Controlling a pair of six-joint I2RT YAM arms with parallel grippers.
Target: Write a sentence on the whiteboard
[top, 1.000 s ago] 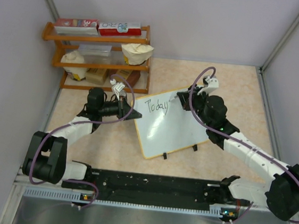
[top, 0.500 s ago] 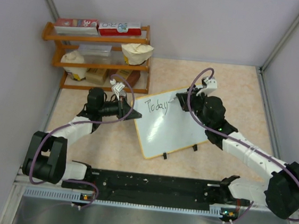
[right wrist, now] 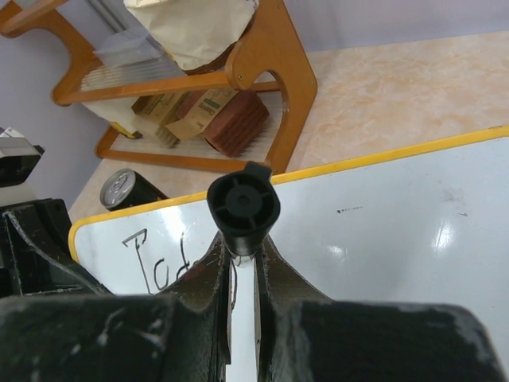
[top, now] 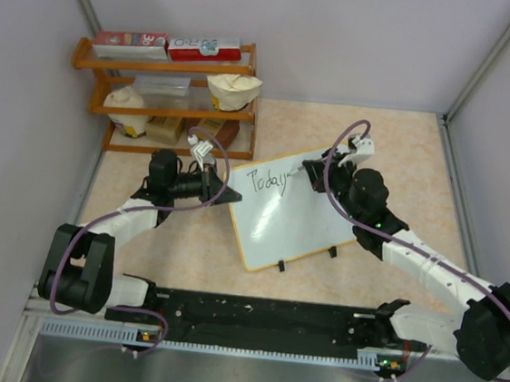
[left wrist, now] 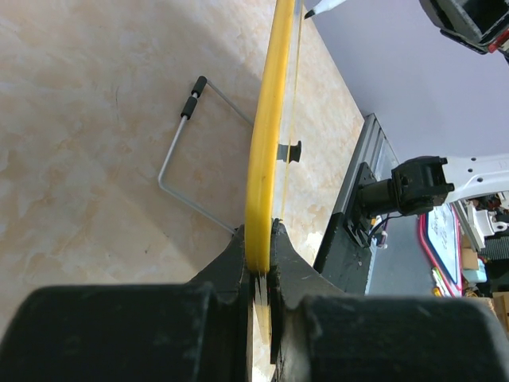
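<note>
- Left claw (top: 225,193) is clamped on the left frame edge of the whiteboard (top: 297,223), which stands propped on the counter (top: 405,152).
- Right claw (top: 314,173) pinches a marker (right wrist: 243,208), with its tip just right of the sentence (top: 268,181), so far only "Today"; the blank board lies rightward and below.

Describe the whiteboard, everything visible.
The whiteboard is a glossy white rectangle with rounded corners, a thin yellow frame and two black clip feet on its near edge; a grey wire stand shows behind it. It sits skewed mid-table. "Today" is written in black near its top left. The left gripper clamps its left edge in its jaws; the right gripper holds a marker at its face.
</note>
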